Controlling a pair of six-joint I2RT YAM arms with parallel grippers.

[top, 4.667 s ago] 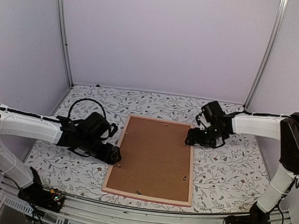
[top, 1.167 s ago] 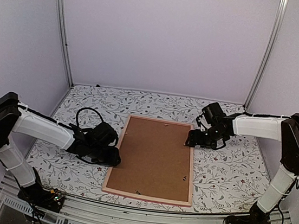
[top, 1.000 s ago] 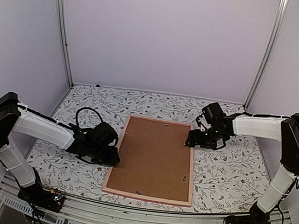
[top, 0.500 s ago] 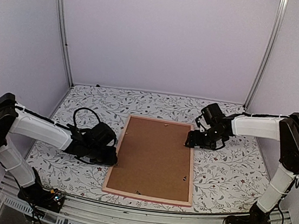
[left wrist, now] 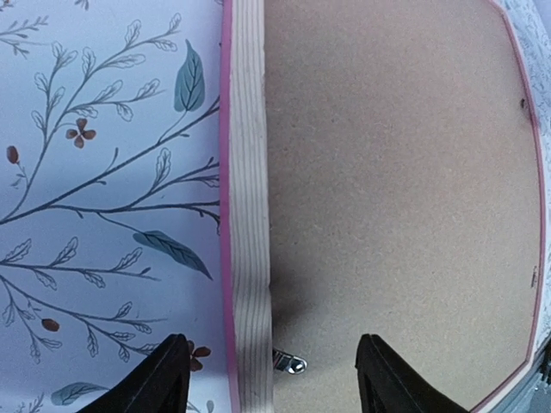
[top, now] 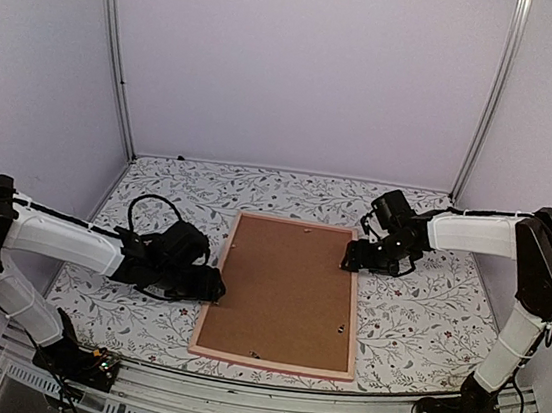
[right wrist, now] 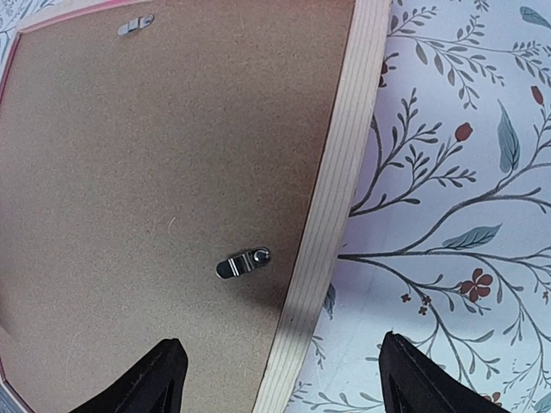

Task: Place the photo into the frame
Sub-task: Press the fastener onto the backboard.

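The pink frame point(top: 271, 363) lies face down on the table with its pale wooden back edge up. A plain brown hardboard backing point(top: 286, 288) fills it. The photo is hidden. My left gripper point(top: 214, 287) is open, and its jaws straddle the frame's left edge point(left wrist: 249, 215), above a small metal clip point(left wrist: 291, 364). My right gripper point(top: 353, 259) is open, and its jaws straddle the frame's right edge point(right wrist: 336, 206), near a turn clip point(right wrist: 243, 261) lying on the backing point(right wrist: 155, 172).
The floral tablecloth point(top: 424, 315) lies around the frame on all sides. A second metal clip point(right wrist: 136, 25) sits at the frame's far edge. More clips show along the bottom and right edges point(top: 341, 327). Purple walls and metal posts enclose the table.
My left gripper has moved slightly down at the frame's left edge. The right arm and the frame have not moved.
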